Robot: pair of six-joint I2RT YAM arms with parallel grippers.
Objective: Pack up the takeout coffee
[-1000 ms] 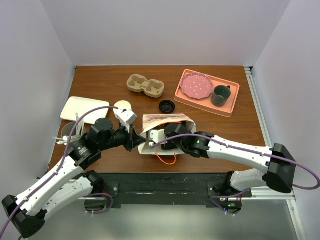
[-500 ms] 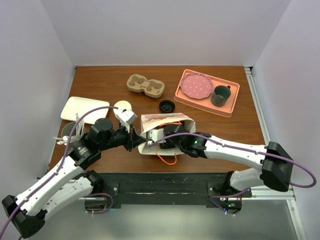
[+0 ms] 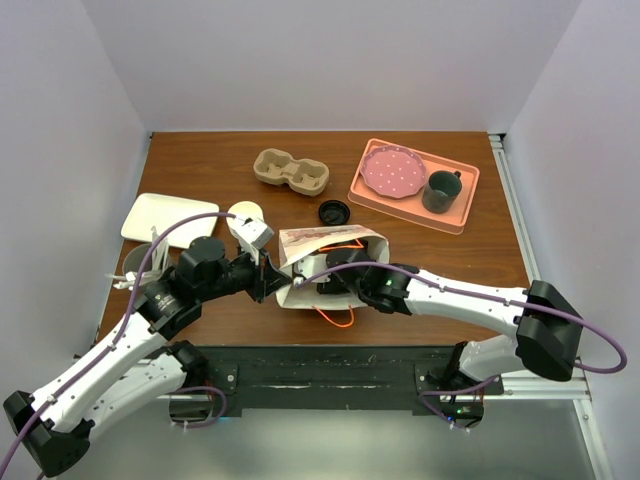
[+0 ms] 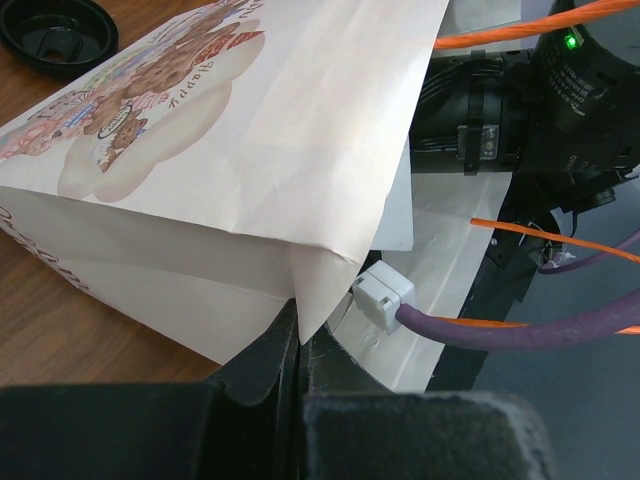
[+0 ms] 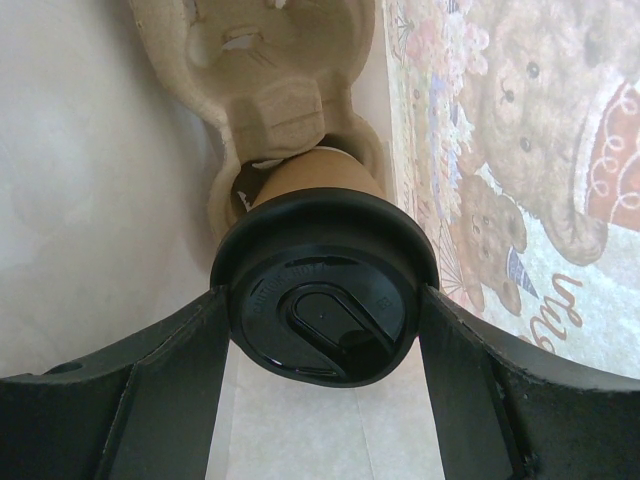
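The takeout coffee (image 5: 322, 285), tan with a black lid, sits between the fingers of my right gripper (image 5: 325, 330), which press on both sides of the lid. Its base rests in a brown pulp carrier (image 5: 270, 60) inside the printed white paper bag (image 3: 325, 240). In the top view my right gripper (image 3: 335, 275) is reached into the bag's mouth and the cup is hidden. My left gripper (image 4: 298, 345) is shut on the folded corner of the bag's mouth (image 4: 300, 290), holding it at the bag's left end (image 3: 272, 280).
A second pulp carrier (image 3: 290, 172) and a loose black lid (image 3: 334, 212) lie behind the bag. A pink tray (image 3: 460, 205) at the back right holds a dotted plate and a dark mug. A white tray (image 3: 165, 215) and white cups (image 3: 245, 210) are at the left.
My right arm has pushed slightly further left into the bag. The left arm and the bag have hardly moved.
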